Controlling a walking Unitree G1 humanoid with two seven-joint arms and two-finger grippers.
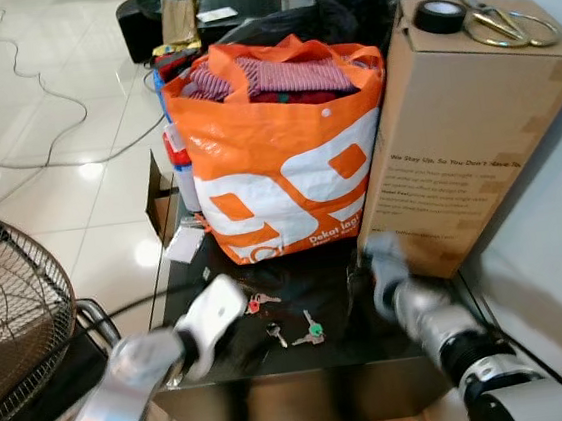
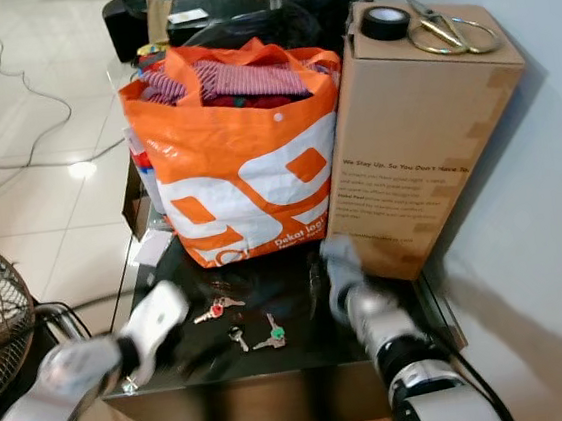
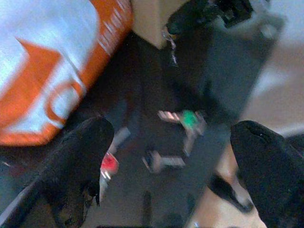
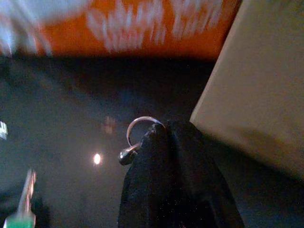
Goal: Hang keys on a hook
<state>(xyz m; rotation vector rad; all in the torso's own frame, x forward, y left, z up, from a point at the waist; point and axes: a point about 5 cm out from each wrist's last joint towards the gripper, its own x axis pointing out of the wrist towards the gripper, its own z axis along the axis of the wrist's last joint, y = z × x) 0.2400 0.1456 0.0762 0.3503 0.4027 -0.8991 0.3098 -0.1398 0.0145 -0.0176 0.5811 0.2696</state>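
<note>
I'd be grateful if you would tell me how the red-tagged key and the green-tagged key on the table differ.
The red-tagged key lies nearer the orange bag; the green-tagged key lies nearer the table's front edge. The red-tagged key sits beside one finger of the open left hand; the green-tagged key lies apart from both fingers. Both rest loose on the dark table, unheld.

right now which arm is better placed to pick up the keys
Left. The left gripper hangs open right over the keys on the black table; the right gripper already pinches a key on a ring.
</note>
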